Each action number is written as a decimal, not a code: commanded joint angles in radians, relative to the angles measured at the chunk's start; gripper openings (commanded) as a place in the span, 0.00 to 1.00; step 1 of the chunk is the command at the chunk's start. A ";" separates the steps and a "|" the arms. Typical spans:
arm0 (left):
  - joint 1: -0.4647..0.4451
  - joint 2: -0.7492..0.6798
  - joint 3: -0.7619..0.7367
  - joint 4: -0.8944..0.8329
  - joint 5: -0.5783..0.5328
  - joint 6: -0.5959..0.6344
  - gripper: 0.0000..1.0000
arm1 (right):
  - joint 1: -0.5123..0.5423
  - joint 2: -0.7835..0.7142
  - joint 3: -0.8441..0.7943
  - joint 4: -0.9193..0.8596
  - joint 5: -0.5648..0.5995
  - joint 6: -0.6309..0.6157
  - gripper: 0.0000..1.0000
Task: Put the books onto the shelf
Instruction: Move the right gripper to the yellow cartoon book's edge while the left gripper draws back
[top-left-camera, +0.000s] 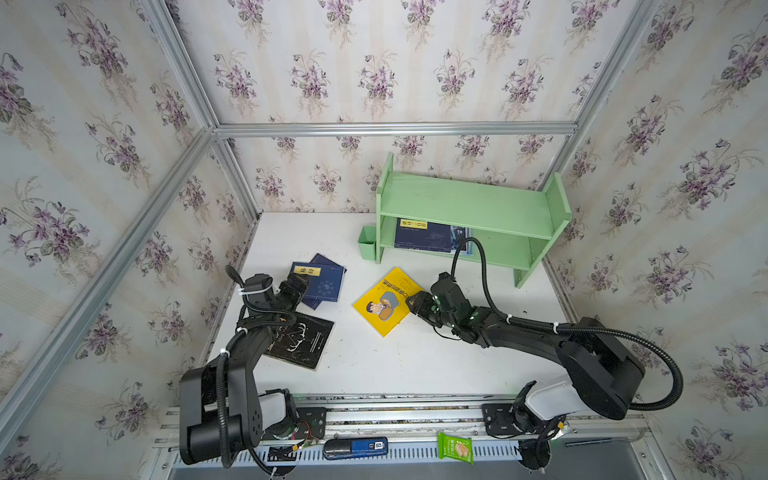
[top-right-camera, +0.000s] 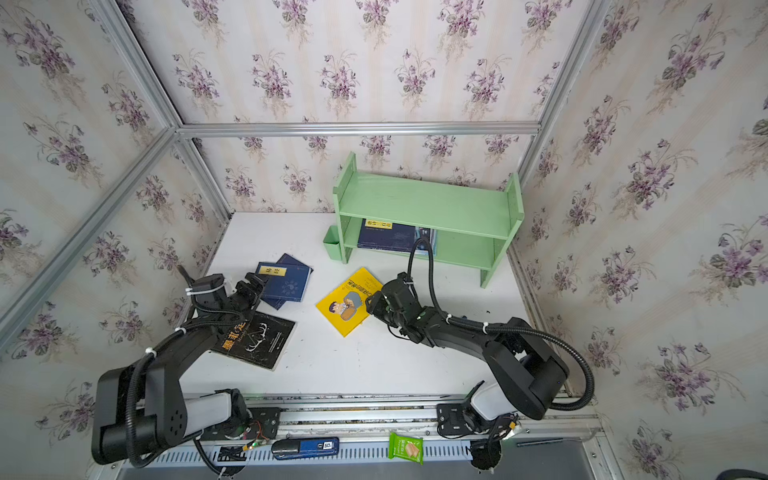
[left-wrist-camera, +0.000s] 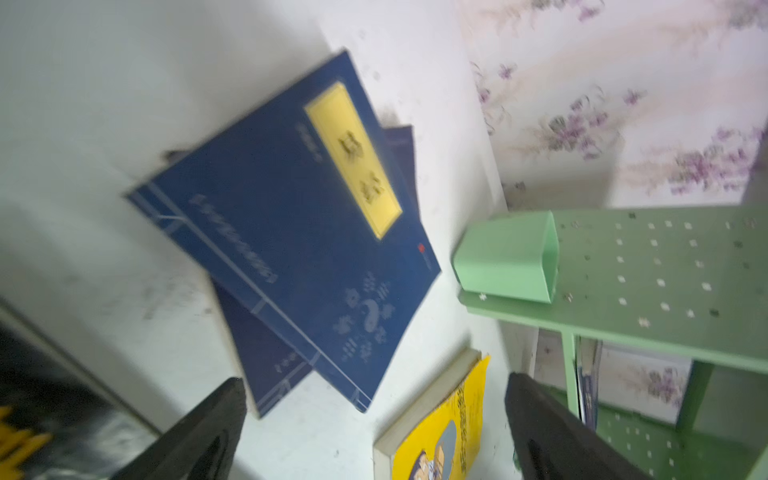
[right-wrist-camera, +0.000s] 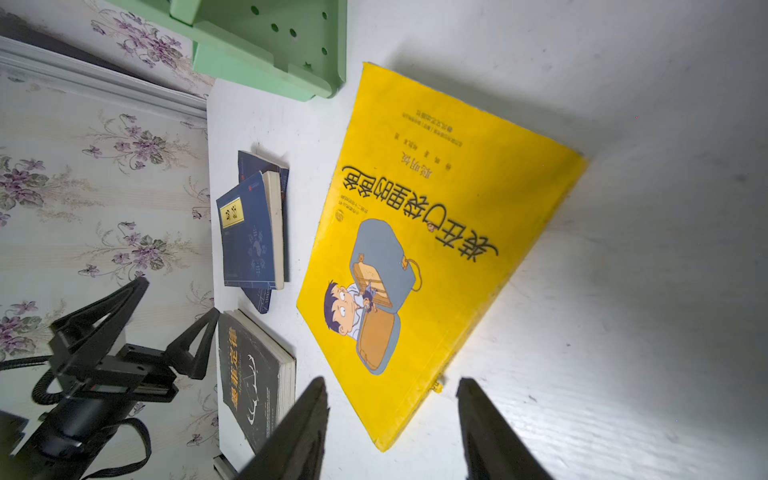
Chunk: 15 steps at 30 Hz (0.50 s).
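Observation:
The pale green shelf (top-left-camera: 469, 203) stands at the back right. A navy book (top-left-camera: 424, 237) lies on its lower tier, over a white-and-blue magazine (top-left-camera: 466, 243). On the table lie two stacked navy books (top-left-camera: 322, 284), a black book (top-left-camera: 303, 340) and a yellow cartoon book (top-left-camera: 386, 301). My left gripper (top-left-camera: 297, 286) hangs open at the near left edge of the navy stack (left-wrist-camera: 291, 232), holding nothing (left-wrist-camera: 376, 380). My right gripper (top-left-camera: 415, 303) is open low over the yellow book's (right-wrist-camera: 436, 216) right corner, which sits below its fingers (right-wrist-camera: 391, 380) untouched.
A small green cup (top-left-camera: 368, 243) hangs on the shelf's left panel. A thick blue-and-black object and a green snack packet (top-left-camera: 455, 448) lie on the front rail. Wallpapered walls with aluminium posts close in the left, back and right sides.

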 joint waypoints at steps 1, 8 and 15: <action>-0.103 -0.002 0.065 -0.057 0.025 0.173 0.99 | -0.001 0.012 -0.005 -0.015 0.023 0.035 0.54; -0.300 0.113 0.154 -0.113 -0.067 0.263 0.99 | 0.001 0.064 -0.026 0.031 0.015 0.089 0.56; -0.409 0.280 0.254 -0.096 -0.117 0.286 0.99 | 0.001 0.115 -0.046 0.092 0.013 0.128 0.67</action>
